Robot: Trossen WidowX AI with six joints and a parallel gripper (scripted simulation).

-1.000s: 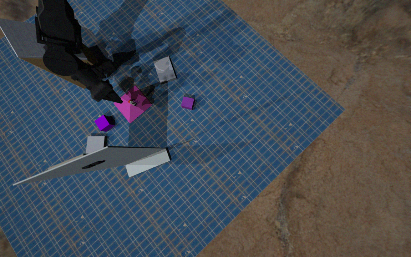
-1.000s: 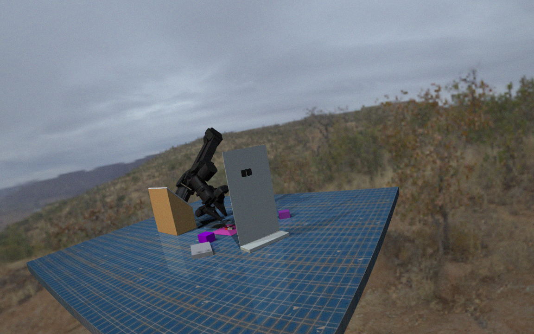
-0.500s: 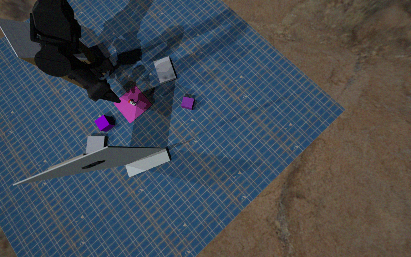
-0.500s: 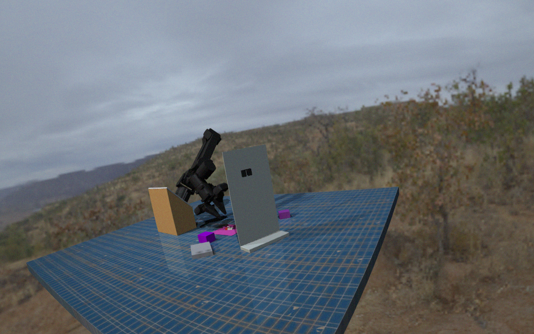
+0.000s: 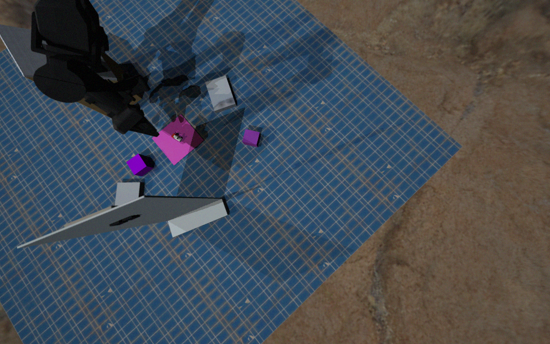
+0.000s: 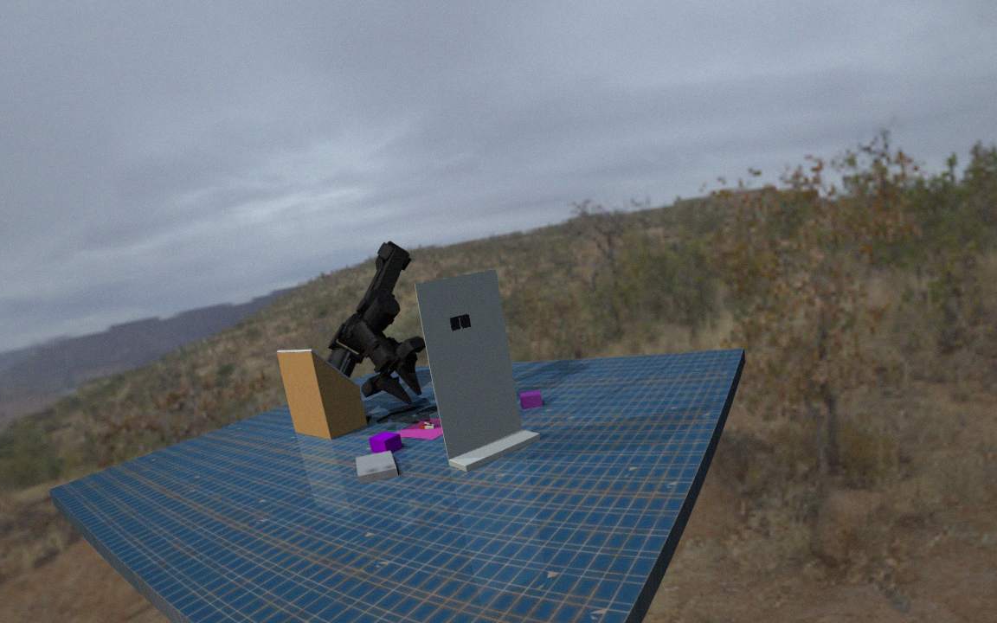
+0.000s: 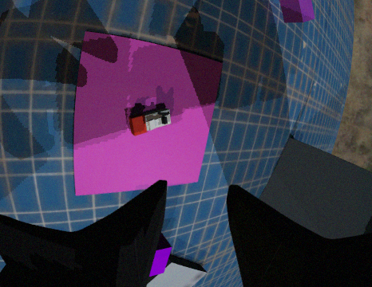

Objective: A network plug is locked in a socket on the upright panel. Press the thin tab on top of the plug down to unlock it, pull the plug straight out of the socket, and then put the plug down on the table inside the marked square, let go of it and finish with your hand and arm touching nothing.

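Note:
The plug (image 5: 177, 137) (image 6: 427, 425) (image 7: 150, 120), red at one end and whitish at the other, lies on the magenta marked square (image 5: 173, 154) (image 6: 418, 433) (image 7: 142, 163), well inside its edges. My gripper (image 7: 197, 190) is open, with nothing between its fingers. Its fingertips are above and to one side of the plug and touch nothing that I can see. The upright grey panel (image 5: 161, 208) (image 6: 472, 379) (image 7: 319, 191) stands beside the square; two dark openings (image 6: 459, 321) show in its back in the exterior view.
A purple block (image 5: 139, 164) (image 6: 385, 442) (image 7: 160, 261) and a grey block (image 5: 128, 192) (image 6: 376, 466) (image 7: 177, 276) lie near the panel. Another purple block (image 5: 251, 137) (image 6: 530, 400) (image 7: 297, 11) and a whitish block (image 5: 221, 92) lie beyond the square. An orange-sided wedge box (image 6: 320, 394) stands beside the arm.

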